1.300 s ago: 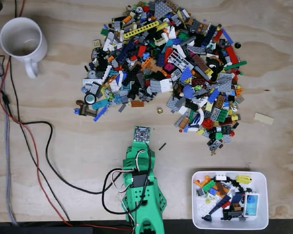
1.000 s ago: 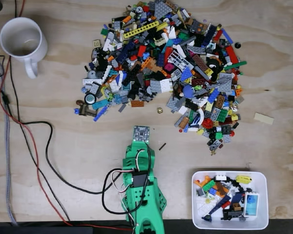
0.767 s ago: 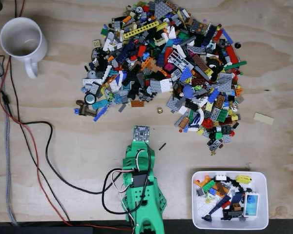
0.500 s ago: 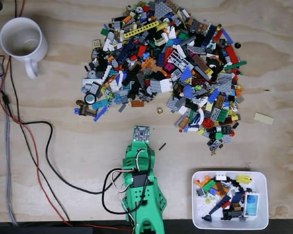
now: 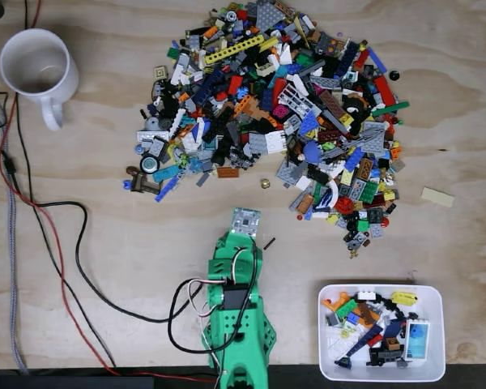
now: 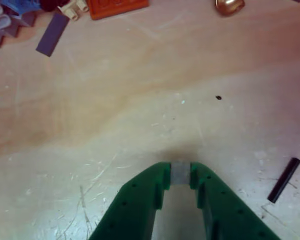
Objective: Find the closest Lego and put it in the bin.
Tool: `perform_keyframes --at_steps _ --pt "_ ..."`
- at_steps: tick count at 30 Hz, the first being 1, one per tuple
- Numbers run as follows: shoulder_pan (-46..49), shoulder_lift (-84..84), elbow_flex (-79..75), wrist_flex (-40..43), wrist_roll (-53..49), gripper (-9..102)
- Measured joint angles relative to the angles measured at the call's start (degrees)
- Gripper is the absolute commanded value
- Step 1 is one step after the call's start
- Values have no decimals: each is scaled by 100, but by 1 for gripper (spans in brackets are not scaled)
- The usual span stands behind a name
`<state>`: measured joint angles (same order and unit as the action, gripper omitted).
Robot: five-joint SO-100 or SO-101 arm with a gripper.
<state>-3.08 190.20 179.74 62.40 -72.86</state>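
Green plastic fingers of the gripper sit nearly together in the wrist view, tips parted only by a narrow slot in which a small pale grey patch shows — whether that is a held piece or part of the gripper cannot be told. The jaws hover low over bare, scratched plywood table. Just to the right of them in that view lies a short black Lego rod, apart from the fingers and untouched; in the fixed view the same rod rests just beside the green arm, right of its camera board. Farther ahead in the wrist view are a gold-coloured piece, an orange plate and a purple tile — the near fringe of the big Lego pile that spreads across the top of the fixed view. The white bin, already holding a mix of pieces, stands at the lower right, well apart from the arm. A white mug sits at the upper left, and black and red cables trail along the left side.
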Motion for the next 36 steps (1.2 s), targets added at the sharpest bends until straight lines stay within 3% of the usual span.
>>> perform_keyframes --at_steps 8,12,19,28,36 --pt "255 -1512 -905 -510 149 7" --pt "782 -3832 -2145 -1178 404 8" --pt "1002 -7181 -4755 -1389 817 9" --pt "1081 -8297 -5344 -1371 861 20" --pt "1354 -9000 -5353 -1433 791 20"
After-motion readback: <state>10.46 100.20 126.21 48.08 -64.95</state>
